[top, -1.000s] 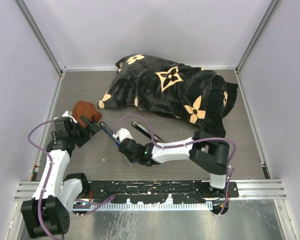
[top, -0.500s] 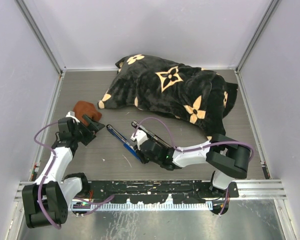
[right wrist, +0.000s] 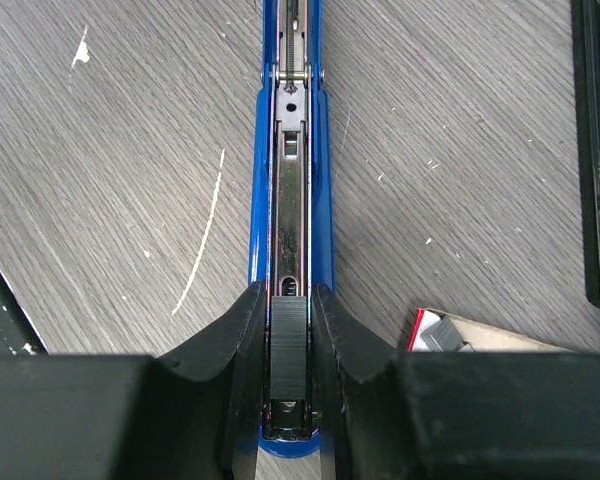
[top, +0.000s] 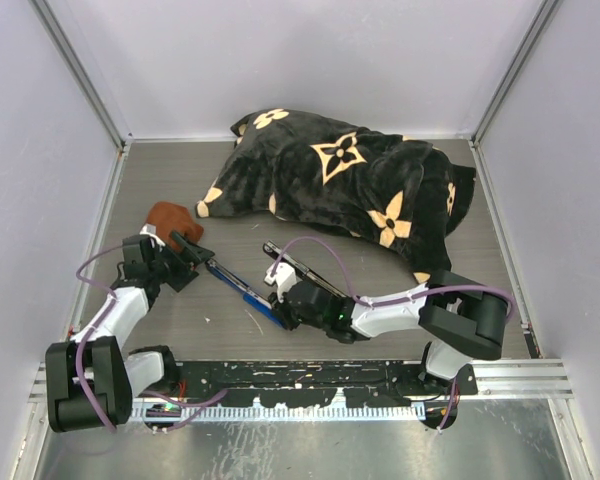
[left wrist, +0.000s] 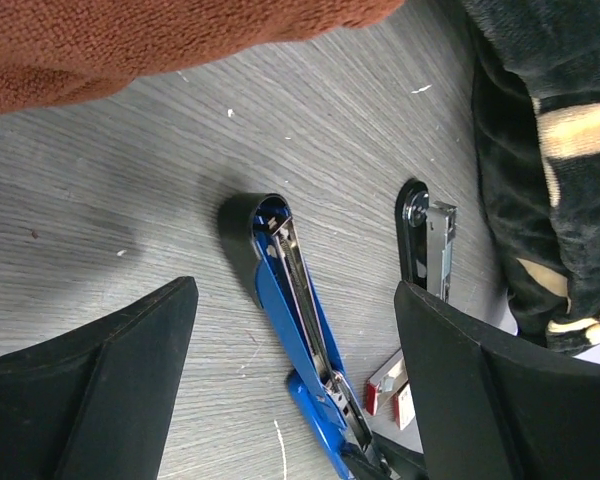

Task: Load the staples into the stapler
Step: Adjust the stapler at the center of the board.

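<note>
The blue stapler point(right wrist: 290, 150) lies opened flat on the table, its metal channel facing up; it also shows in the top view point(top: 242, 290) and the left wrist view point(left wrist: 302, 325). My right gripper point(right wrist: 289, 300) is shut on a dark strip of staples point(right wrist: 289, 345), held right over the rear of that channel. The staples box point(right wrist: 460, 335), white with a red edge and grey staples inside, lies just right of it, and shows in the left wrist view point(left wrist: 390, 388). My left gripper point(left wrist: 295, 290) is open, its fingers either side of the stapler's front end point(top: 192, 262).
A black stapler point(left wrist: 430, 245) lies beside the blue one point(top: 292, 262). A rust-brown cloth point(top: 170, 222) lies at the far left. A black blanket with tan flowers point(top: 350, 180) fills the back of the table. Grey walls close in the sides.
My right gripper has moved right along the blue stapler to its rear end. My left gripper has dropped closer to the stapler's front end.
</note>
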